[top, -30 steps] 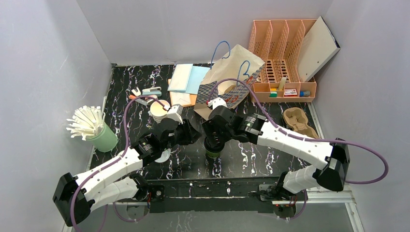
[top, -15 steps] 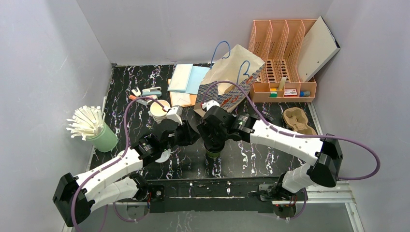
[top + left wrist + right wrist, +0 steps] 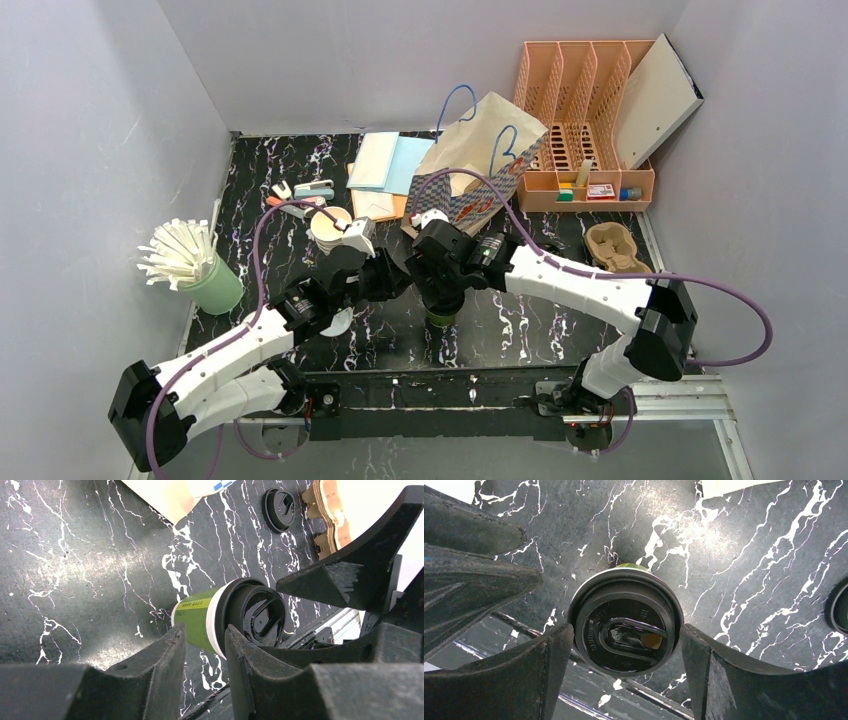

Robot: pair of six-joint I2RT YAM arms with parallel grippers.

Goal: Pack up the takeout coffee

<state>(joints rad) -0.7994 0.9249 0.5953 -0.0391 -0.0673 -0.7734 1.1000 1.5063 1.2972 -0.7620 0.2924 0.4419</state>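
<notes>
The takeout coffee (image 3: 440, 318), a dark green paper cup with a black sip lid (image 3: 624, 625), stands upright on the marbled worktop (image 3: 540, 320). It sits on the near side of the brown paper bag (image 3: 478, 150), apart from it. The right arm (image 3: 580, 285) reaches over it from above. Its jaws stand wide, one finger on either side of the lid rim, with nothing clamped. In the wrist view the pads look right at the rim, but I cannot tell whether they touch it. The left arm (image 3: 250, 340) hangs to the near left of the bag, its jaws a narrow gap apart and empty, pointing at the cup's side.

The step in hand seems to be taking hold of the cup to carry it to the bag. To do it well, the right jaws should drop below the lid onto the paper wall, since a squeeze on the lid alone could pop it off. They should close gently, keep the cup upright and lift it straight. Only then should it go over the bag's top and down.
</notes>
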